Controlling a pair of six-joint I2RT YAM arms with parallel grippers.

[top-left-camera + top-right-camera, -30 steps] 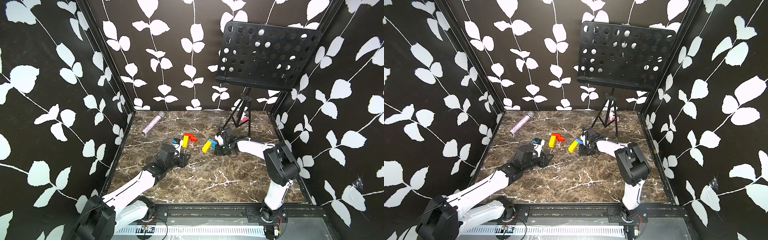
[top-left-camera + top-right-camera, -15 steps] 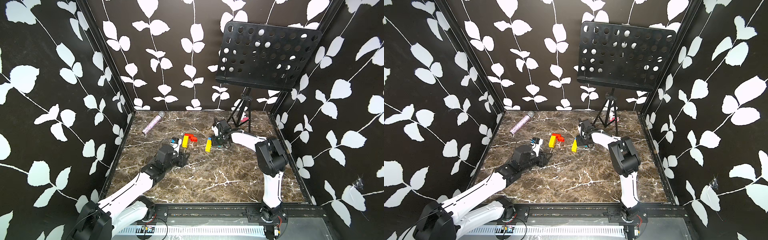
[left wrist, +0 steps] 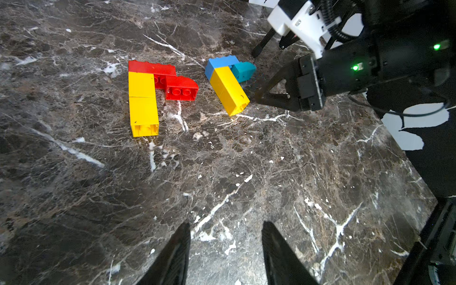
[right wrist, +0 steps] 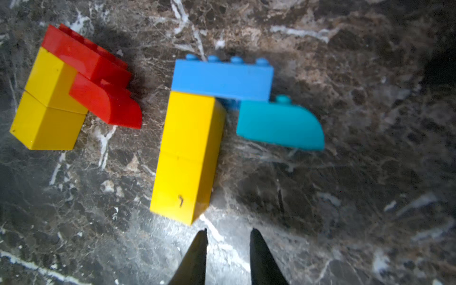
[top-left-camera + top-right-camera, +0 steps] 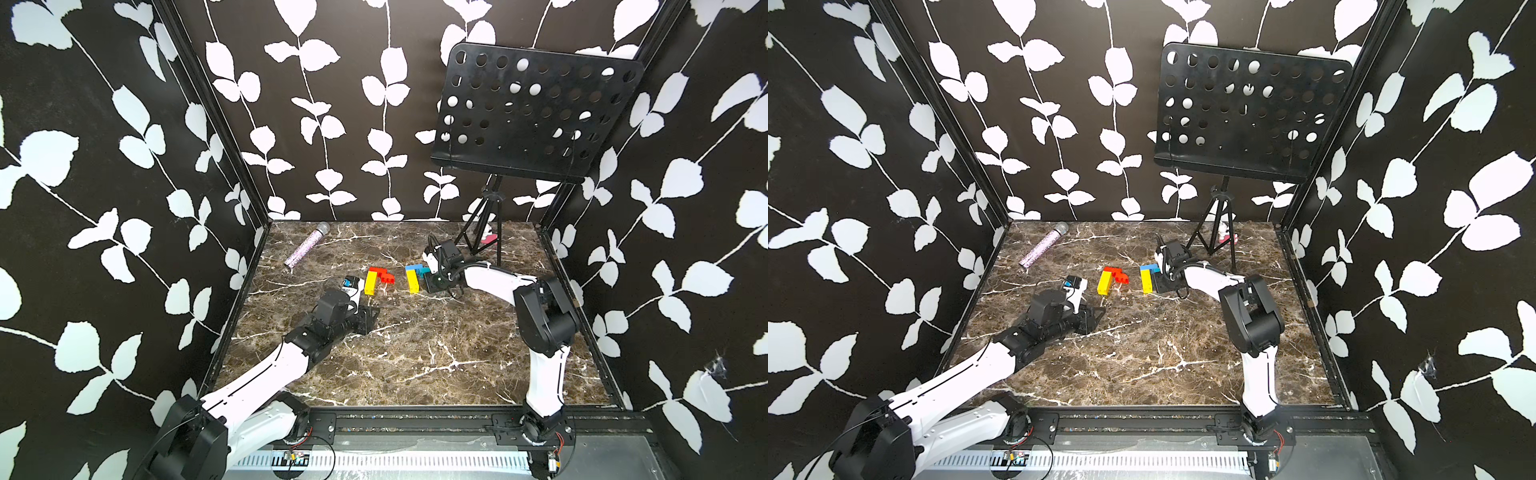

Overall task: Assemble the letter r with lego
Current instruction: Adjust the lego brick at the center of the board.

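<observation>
Four yellow bricks (image 3: 143, 98), two red bricks (image 3: 158, 71), one blue brick (image 4: 222, 79), one teal brick (image 4: 278, 125). Right tool (image 4: 227, 233) slightly parted, empty, yellow stack just ahead. Left tool (image 3: 226, 224) half spread, empty.

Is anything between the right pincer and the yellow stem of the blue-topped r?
Nothing visible does. Only the bare marble table lies between the right pincer and the yellow stem; the red-topped r lies on the stem's far side.

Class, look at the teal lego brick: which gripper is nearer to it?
Right. The right gripper hangs just in front of the teal brick, beside the yellow stem, not touching. The left gripper sits farther off, past the red and yellow letter.
</observation>
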